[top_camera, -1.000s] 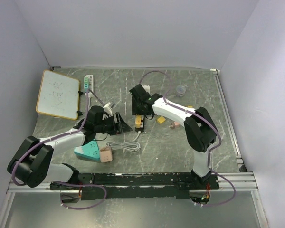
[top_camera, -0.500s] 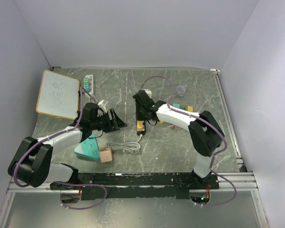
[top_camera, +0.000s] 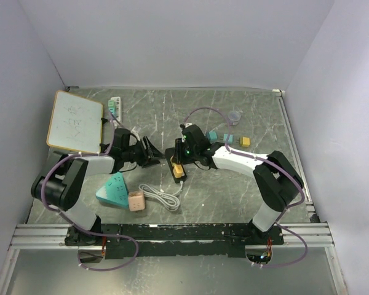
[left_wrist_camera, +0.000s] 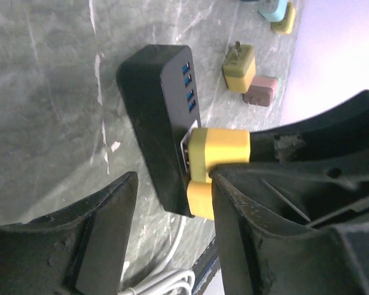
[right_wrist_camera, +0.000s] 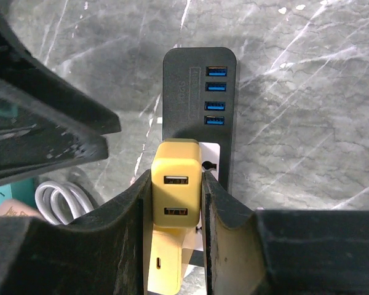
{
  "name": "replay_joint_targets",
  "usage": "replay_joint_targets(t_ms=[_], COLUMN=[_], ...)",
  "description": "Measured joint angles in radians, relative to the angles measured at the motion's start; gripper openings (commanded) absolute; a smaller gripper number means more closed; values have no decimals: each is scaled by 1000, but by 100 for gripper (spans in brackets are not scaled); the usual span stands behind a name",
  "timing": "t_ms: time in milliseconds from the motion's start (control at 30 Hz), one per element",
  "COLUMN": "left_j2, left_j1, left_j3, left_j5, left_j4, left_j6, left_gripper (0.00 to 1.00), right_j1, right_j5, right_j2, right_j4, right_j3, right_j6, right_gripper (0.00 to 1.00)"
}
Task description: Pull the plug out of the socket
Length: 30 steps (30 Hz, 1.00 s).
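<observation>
A black power strip (right_wrist_camera: pixel 200 80) with blue USB ports lies on the marble table. Two yellow plugs sit in its socket end. My right gripper (right_wrist_camera: pixel 175 178) is shut on the upper yellow plug (right_wrist_camera: pixel 176 157), one finger on each side. The second yellow plug (right_wrist_camera: pixel 166 264) sits just below it. In the top view the strip (top_camera: pixel 175 178) is at the table's middle, with my right gripper (top_camera: pixel 178 159) over it. My left gripper (left_wrist_camera: pixel 172 203) is open, its jaws aimed at the strip's (left_wrist_camera: pixel 157 117) plug end, not touching it. It is left of the strip in the top view (top_camera: pixel 149 152).
A white cable (top_camera: pixel 160 195), a pink cube (top_camera: pixel 136 201) and a teal wedge (top_camera: pixel 114 189) lie near the front left. A whiteboard (top_camera: pixel 75 121) is at the far left. Small blocks (top_camera: pixel 244 141) and a cup (top_camera: pixel 235 117) lie at the back right. A loose yellow plug (left_wrist_camera: pixel 240 67) lies beyond the strip.
My right gripper has come nearer and lower over the strip and now sits around the yellow plug. My left arm has shifted a little, its gripper still open beside the strip.
</observation>
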Motion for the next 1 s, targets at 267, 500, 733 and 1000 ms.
replay_joint_targets(t_ms=[267, 500, 733, 1000], left_j2=[36, 102, 209, 223], left_j1=[-43, -125, -183, -196], left_j3=[151, 325, 409, 360], left_j5=[-126, -267, -363, -401], left_j4=[-120, -290, -382, -344], left_j6=[58, 99, 121, 126], left_gripper=[49, 45, 42, 43], right_j1=[-1, 6, 21, 45], right_j5=[-8, 33, 77, 125], right_j2=[0, 0, 3, 13], right_j4=[8, -23, -67, -122], right_j3=[-2, 11, 28, 73], right_j6=[-5, -11, -29, -40], right_gripper=[0, 0, 0, 0])
